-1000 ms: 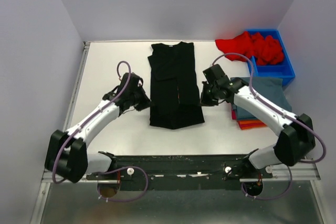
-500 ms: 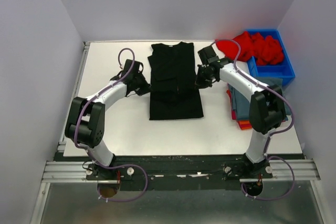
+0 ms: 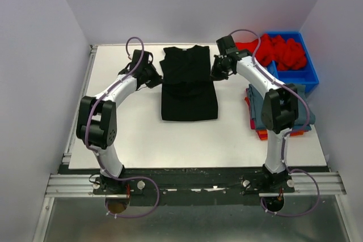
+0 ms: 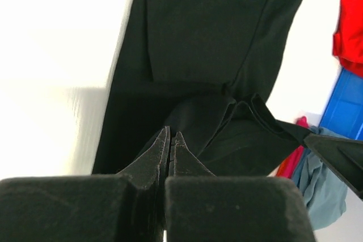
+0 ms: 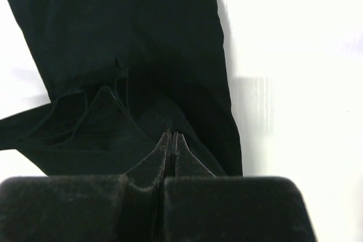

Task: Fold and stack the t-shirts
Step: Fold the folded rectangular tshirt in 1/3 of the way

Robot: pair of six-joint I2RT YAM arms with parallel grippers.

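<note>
A black t-shirt [image 3: 189, 97] lies lengthwise in the middle of the table, its lower part doubled back over itself. My left gripper [image 3: 160, 77] is shut on its left edge and my right gripper [image 3: 215, 74] on its right edge. The left wrist view shows my left gripper [image 4: 171, 136] pinching black cloth [image 4: 215, 43]. The right wrist view shows my right gripper [image 5: 172, 135] pinching the same cloth [image 5: 142, 38]. A red t-shirt [image 3: 266, 49] spills out of the blue bin. A slate-blue t-shirt [image 3: 255, 109] lies folded on an orange one [image 3: 262, 135] at the right.
The blue plastic bin [image 3: 306, 75] stands at the back right corner. The folded stack sits just in front of it, partly under my right arm. White table [image 3: 125, 134] surface shows left of and in front of the black shirt.
Both grippers have moved away from me toward the collar, carrying the held edges along. The shirt's near fold line has crept toward the back, so the shirt looks shorter.
</note>
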